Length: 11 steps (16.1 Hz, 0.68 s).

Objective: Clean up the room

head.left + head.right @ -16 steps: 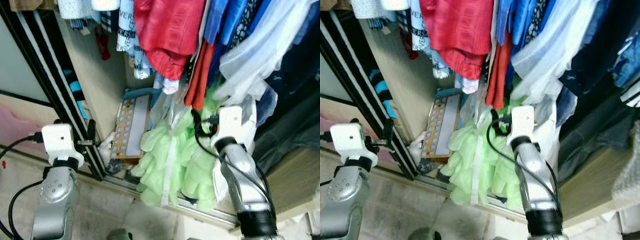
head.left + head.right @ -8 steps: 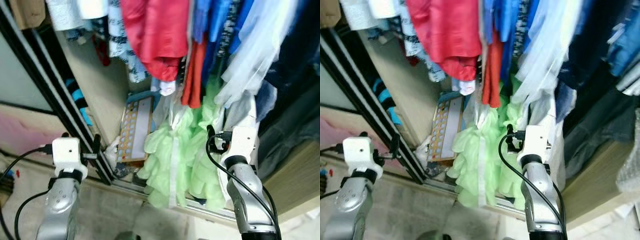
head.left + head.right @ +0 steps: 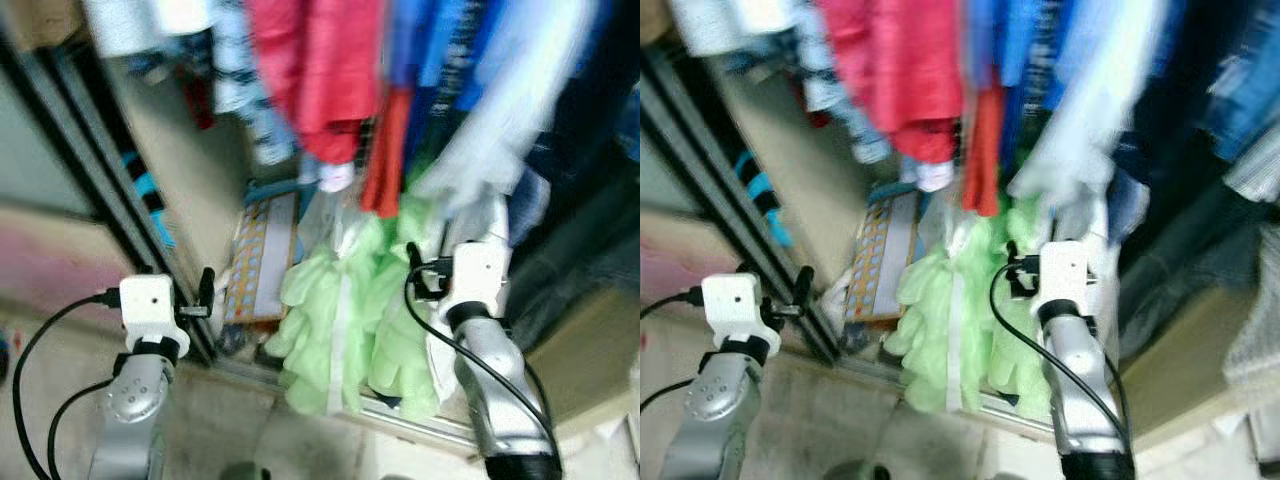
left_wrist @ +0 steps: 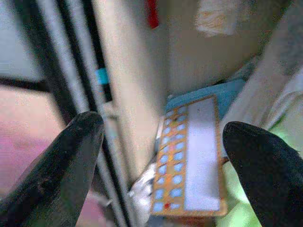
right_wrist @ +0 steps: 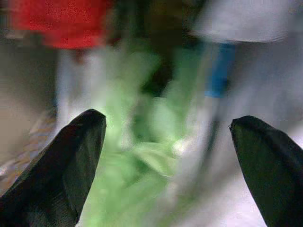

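Note:
I face an open wardrobe. A pale green garment (image 3: 340,320) hangs down to the wardrobe floor, below red clothes (image 3: 330,70) and blue clothes (image 3: 450,50). Left of it a flat board with rows of coloured squares (image 4: 189,156) leans against the side wall. My left gripper (image 4: 161,142) is open and empty, held by the black sliding-door frame (image 3: 120,190) and pointing at the board. My right gripper (image 5: 165,137) is open and empty, just in front of the green garment. The picture is blurred.
The wardrobe's beige side wall (image 3: 200,180) stands right of the door frame. A metal floor track (image 3: 420,425) runs along the wardrobe's front edge. A wooden panel (image 3: 590,350) stands at the right. Grey tiled floor (image 3: 230,440) lies under my arms.
The camera has shifted and the picture has grown blurred. Both arms hold about the same places before the wardrobe, and both grippers stay open with nothing in them.

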{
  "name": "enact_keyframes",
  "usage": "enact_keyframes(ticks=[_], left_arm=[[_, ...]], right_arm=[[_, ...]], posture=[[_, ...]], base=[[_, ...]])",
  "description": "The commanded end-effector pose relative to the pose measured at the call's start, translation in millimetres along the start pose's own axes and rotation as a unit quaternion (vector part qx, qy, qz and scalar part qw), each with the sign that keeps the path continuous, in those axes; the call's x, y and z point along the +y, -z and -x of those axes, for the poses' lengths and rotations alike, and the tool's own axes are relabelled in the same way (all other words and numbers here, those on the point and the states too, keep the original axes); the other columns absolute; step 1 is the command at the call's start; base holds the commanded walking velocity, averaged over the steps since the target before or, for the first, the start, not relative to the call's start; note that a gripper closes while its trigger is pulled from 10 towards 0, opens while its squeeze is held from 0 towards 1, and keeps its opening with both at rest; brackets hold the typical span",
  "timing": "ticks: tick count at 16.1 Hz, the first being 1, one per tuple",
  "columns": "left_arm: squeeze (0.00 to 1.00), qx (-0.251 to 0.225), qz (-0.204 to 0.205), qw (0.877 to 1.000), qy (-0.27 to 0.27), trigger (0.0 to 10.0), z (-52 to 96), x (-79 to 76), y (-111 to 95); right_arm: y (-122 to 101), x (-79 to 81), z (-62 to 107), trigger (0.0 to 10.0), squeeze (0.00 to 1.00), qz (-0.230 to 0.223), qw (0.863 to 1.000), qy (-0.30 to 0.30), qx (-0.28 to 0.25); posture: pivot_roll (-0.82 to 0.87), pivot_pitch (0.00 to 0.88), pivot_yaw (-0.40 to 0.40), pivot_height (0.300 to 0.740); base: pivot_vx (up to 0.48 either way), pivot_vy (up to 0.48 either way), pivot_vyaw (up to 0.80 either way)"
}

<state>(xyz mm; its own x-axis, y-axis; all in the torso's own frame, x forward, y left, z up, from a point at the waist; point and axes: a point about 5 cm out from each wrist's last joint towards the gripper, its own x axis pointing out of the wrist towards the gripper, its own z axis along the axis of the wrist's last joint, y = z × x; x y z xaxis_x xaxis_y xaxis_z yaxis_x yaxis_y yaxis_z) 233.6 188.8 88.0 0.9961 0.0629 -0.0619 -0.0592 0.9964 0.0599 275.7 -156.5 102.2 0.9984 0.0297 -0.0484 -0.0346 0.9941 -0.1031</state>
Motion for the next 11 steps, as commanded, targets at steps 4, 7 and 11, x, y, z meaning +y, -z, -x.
enact_keyframes(ticks=[4, 7, 11], left_arm=[[0.0, 0.01, 0.022, 0.999, -0.039, 10.0, -0.2, 4.3, 7.4], [0.0, -0.024, 0.006, 0.999, -0.036, 10.0, -16.0, -0.5, -7.7], [0.0, -0.017, -0.004, 1.0, -0.023, 10.0, -22.3, -7.2, -9.0]], right_arm=[[-2.1, 5.3, -15.7, 10.0, 0.0, -0.003, 1.0, -0.031, 0.0], [-7.4, 13.6, -23.4, 10.0, 0.0, -0.002, 0.999, -0.051, -0.011], [-15.6, 28.3, -36.2, 10.0, 0.0, -0.006, 0.997, -0.074, -0.027]], posture=[[0.06, 0.0, -0.005, 0.74], [0.08, 0.0, -0.037, 0.74], [0.07, 0.0, -0.022, 0.74]], base=[[0.0, 0.0, 0.8], [0.0, 0.0, 0.8], [0.0, 0.0, 0.8]])
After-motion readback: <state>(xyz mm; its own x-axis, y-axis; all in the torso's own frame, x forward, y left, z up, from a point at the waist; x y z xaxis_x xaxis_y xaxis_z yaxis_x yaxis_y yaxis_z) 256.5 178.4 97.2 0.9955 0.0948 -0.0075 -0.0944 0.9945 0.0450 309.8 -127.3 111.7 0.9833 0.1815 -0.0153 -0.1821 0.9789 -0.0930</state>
